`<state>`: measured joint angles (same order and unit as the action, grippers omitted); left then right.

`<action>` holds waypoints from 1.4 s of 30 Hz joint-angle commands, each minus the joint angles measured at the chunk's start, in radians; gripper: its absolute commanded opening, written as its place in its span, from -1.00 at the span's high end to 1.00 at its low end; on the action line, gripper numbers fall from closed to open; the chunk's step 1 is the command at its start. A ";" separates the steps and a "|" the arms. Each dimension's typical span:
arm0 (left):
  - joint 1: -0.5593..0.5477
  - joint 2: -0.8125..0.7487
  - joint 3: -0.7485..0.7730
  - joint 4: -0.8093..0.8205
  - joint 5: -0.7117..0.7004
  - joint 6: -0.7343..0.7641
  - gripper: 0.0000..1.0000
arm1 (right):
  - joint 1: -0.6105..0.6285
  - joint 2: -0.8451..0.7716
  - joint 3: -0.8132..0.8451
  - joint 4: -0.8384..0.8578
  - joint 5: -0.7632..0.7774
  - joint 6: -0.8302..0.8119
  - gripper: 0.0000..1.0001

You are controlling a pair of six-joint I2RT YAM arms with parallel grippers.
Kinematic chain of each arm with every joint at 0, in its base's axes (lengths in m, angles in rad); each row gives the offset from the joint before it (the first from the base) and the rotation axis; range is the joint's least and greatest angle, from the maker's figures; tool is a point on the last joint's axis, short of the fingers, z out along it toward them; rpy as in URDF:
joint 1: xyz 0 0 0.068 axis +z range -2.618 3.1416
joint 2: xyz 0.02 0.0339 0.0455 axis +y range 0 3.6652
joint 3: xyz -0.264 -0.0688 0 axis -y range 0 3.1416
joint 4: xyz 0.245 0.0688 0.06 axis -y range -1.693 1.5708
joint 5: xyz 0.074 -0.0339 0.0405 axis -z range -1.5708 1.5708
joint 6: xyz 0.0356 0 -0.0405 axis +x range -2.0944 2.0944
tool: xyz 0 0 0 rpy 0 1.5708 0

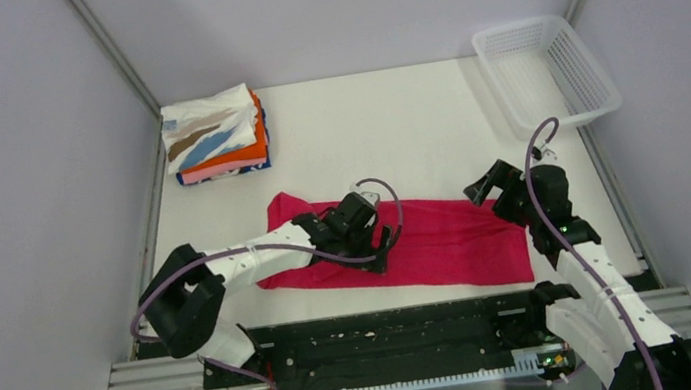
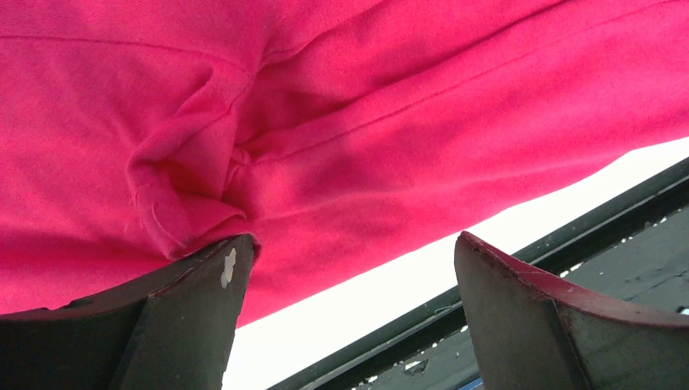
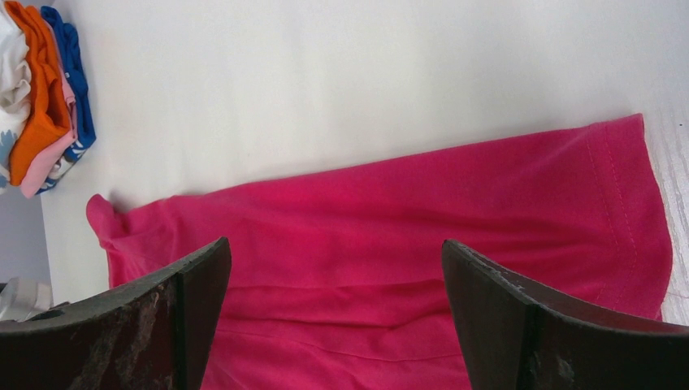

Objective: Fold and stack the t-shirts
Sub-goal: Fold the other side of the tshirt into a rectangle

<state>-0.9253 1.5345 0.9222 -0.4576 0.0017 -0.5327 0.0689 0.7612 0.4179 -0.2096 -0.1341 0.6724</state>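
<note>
Nearest the bases, the left gripper (image 2: 349,252) sits low over the near edge of the red shirt (image 1: 448,237), jaws spread wide and holding nothing. One finger (image 2: 187,309) lies right by a small pucker in the cloth, though whether it presses on it cannot be told. The right gripper (image 3: 337,252) hangs above the shirt's right end near the hem, equally wide and empty. The shirt lies across the middle of the table (image 1: 382,120) as a long, narrow band, seemingly folded lengthwise already, so the step in hand looks like the cross fold. To do it well, each arm should pinch every layer at an edge, not just the top one — and the pucker wants flattening first, or it will be folded in. One end is best lifted only slightly and carried over the other with hems aligned, so the band is not dragged askew. Farther back on the left sits the stack (image 1: 213,137) of folded shirts, well apart; the basket (image 1: 547,73) stands at the far right corner
</note>
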 commanded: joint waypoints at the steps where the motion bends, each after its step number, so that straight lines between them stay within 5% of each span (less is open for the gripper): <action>1: -0.013 -0.114 0.070 -0.089 -0.196 -0.023 -0.97 | -0.004 -0.012 0.010 0.011 -0.002 -0.018 -0.98; 11: 0.020 -0.119 0.112 -0.120 -0.407 -0.094 -0.98 | -0.004 -0.016 0.013 0.003 0.007 -0.018 -0.97; 21: 0.063 0.098 0.188 -0.084 -0.239 -0.134 -0.98 | -0.004 -0.047 0.016 -0.020 0.028 -0.019 -0.97; 32: 0.022 0.030 0.062 0.180 0.141 -0.057 -0.98 | -0.004 -0.053 0.009 -0.015 0.033 -0.021 -0.97; 42: -0.030 -0.055 0.059 0.097 0.112 -0.018 -0.98 | -0.004 -0.053 0.015 -0.012 0.008 -0.038 -0.97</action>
<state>-0.9607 1.6024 0.9913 -0.3698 0.1158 -0.5724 0.0689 0.7204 0.4183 -0.2470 -0.1108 0.6609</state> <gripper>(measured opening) 0.990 0.986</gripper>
